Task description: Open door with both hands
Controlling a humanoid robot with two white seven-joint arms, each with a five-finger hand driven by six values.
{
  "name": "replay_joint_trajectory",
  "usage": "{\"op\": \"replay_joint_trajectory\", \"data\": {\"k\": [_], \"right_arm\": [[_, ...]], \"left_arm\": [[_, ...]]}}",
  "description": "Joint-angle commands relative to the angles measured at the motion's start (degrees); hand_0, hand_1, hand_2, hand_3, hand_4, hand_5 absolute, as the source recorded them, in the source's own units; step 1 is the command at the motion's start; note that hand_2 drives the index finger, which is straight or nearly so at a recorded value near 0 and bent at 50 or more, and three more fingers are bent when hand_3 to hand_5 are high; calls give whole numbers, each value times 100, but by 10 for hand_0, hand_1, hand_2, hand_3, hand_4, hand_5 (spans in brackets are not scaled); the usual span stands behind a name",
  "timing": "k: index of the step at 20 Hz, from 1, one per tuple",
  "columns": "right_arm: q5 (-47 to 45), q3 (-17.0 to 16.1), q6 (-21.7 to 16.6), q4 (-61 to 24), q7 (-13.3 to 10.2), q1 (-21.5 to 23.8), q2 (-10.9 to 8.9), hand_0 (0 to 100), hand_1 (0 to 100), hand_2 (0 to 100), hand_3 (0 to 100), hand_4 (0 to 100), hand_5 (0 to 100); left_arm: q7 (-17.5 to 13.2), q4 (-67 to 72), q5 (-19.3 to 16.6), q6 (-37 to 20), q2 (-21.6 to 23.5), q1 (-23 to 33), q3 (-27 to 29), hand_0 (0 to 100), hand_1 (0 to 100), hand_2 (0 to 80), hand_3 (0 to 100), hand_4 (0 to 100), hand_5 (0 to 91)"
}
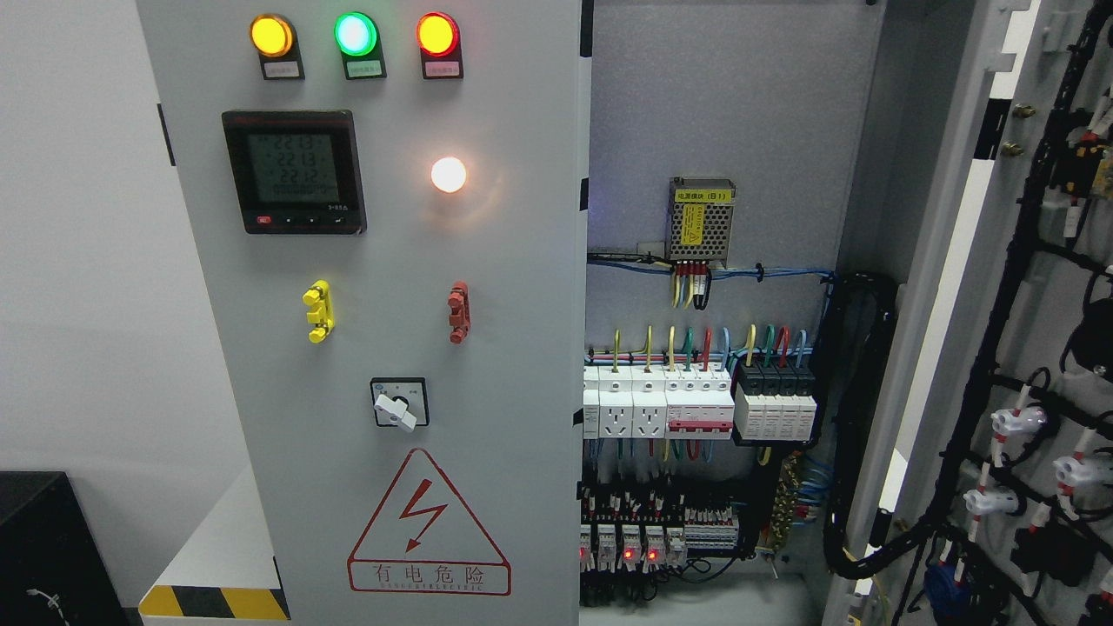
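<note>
Grey left door [374, 348] is closed at frame centre-left, its free edge vertical; neither of my hands shows, so I cannot tell their state.

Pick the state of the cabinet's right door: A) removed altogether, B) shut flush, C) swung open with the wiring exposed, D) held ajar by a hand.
C: the right door stands swung out at the right, its inner cabling in view, and the breakers inside are exposed; no hand shows.
</note>
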Motion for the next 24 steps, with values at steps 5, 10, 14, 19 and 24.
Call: {"op": "replay_joint_trajectory", "data": {"k": [5,10,14,19,24], "right_arm": [[44,-135,-12,-3673,3,562,-195,0,0,0,0,0,0],[35,-47,-21,-6207,3,1329,-205,0,0,0,0,0,0],[35,355,-82,-7859,-6,2118,-222,0,0,0,0,0,0],[44,1059,-205,-9399,-6,2823,-590,0,0,0,0,0,0],[61,1253,-1529,-9753,-6,2842,-618,0,0,0,0,0,0]], "left_arm": [[4,351,-97,-88,-393,-5,802,0,0,0,0,0,0],[4,360,-61,-96,-375,-14,846,0,0,0,0,0,0],[4,351,-61,-96,-366,-23,864,0,0,0,0,0,0],[4,325,-88,-96,-384,-32,881,0,0,0,0,0,0],[12,298,-97,-96,-393,-137,864,0,0,0,0,0,0]]}}
